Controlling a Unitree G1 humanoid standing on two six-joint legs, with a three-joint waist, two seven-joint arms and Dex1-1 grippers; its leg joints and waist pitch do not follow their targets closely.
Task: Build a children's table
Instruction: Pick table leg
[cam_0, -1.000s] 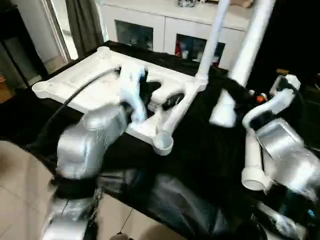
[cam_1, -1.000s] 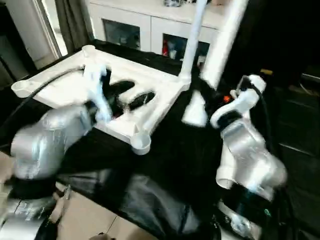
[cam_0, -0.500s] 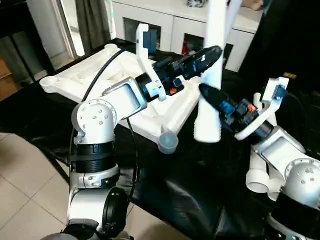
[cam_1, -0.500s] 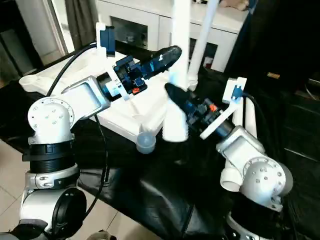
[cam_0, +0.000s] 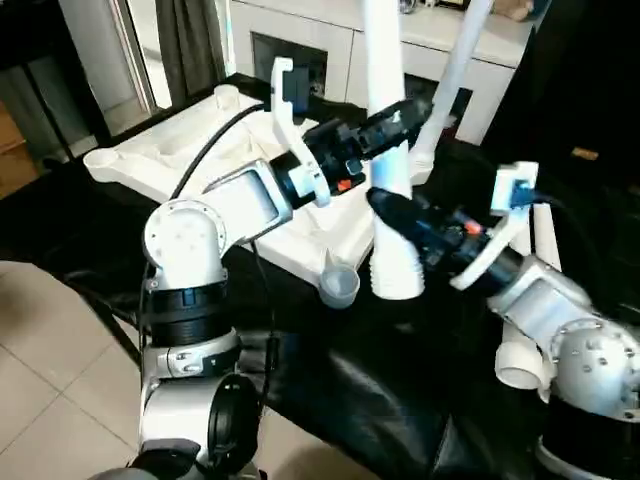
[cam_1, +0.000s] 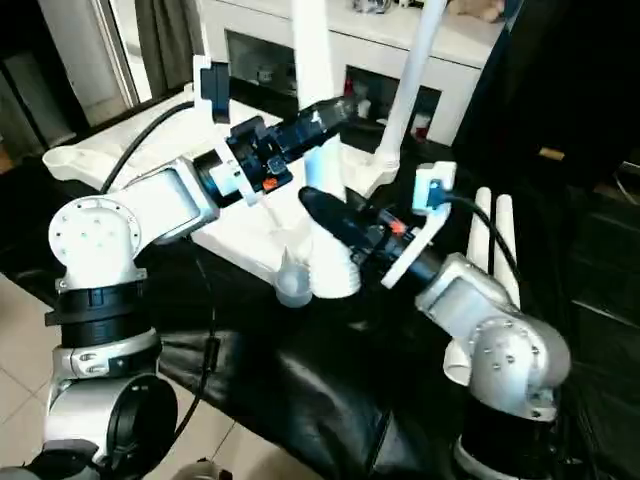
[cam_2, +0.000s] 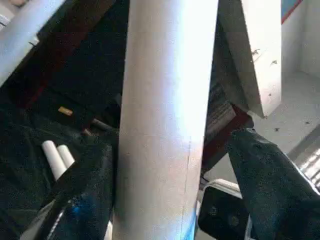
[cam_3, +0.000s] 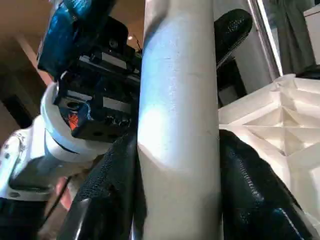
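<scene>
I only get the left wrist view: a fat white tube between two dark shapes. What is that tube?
Observer: A table leg, held upright with its flared end down. The dark shapes are the left claw's fingers, one on either side.
Operator: Is anything else holding it?
Observer: Yes, the right claw is shut on it lower down.
Operator: Is it plugged into the table yet?
Observer: No. Its flared end is beside the near corner socket of the upside-down tabletop, not in it.
</scene>
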